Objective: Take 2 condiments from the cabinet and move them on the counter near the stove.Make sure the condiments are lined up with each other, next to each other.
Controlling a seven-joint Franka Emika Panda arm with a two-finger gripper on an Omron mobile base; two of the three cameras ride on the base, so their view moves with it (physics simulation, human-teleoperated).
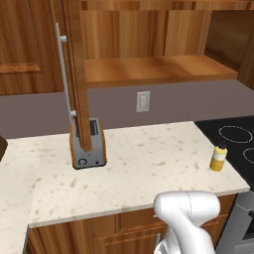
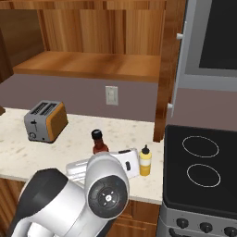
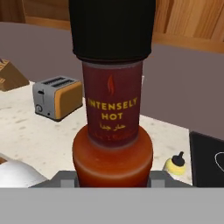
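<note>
Right up against the lens in the hand view is the dark red sauce bottle [image 3: 112, 131]: fat glossy rounded shoulder, straight neck with an "INTENSELY HOT" label, chunky matte black cap on top. The hand [image 3: 113, 177] is clamped on its lower body, grey finger tips hugging both sides, bottle standing upright in the grip.

Off to the hand's right and a bit further out sits the yellow squeeze bottle [image 3: 176, 164], smooth plastic with a dark pointed tip, on the counter [image 3: 48, 140] just beside the stove [image 3: 205, 157]. The right base view shows the two bottles near each other, red one [image 2: 98, 142] left of the yellow [image 2: 145, 161], with the arm covering the red one's bottom half.

Counter is beige speckled stone with a pale edge. Stove is flat black with thin white ring outlines. Further off to the hand's left is a boxy silver and orange toaster [image 3: 57, 97].

The left base view gives you the cabinet [image 1: 158, 69]: warm wood grain, bare flat shelf, door [image 1: 77, 74] swung open with a long silver bar handle [image 1: 65, 79]. Greyish-mauve wall below it with a light switch plate [image 1: 143, 101].
</note>
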